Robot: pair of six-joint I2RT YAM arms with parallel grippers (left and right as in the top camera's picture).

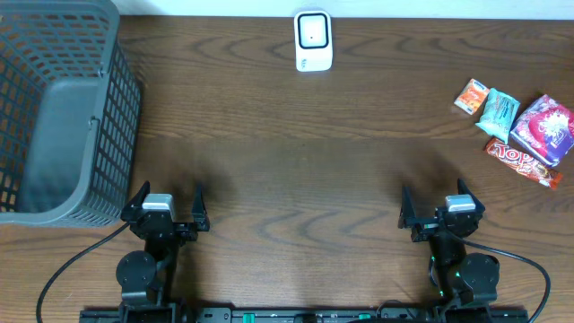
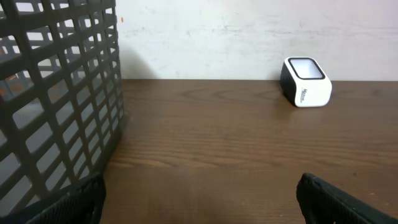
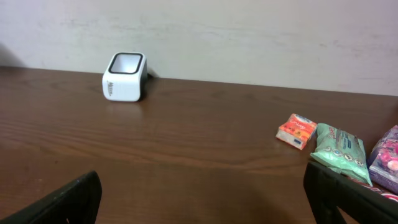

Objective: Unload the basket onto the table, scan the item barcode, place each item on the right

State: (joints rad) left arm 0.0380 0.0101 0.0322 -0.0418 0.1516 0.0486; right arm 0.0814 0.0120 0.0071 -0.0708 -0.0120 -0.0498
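Scanner (image 1: 313, 41): white box with a dark-rimmed window, standing upright at the middle of the far edge of the table (image 1: 296, 179).

Items: four, clustered at the table's right end, all lying flat.
- Orange packet (image 1: 471, 95), small, farthest left.
- Green packet (image 1: 498, 111), just beside it.
- Purple pouch (image 1: 543, 129), largest, rightmost.
- Red bar (image 1: 523, 162), nearest the table's front, touching the pouch.
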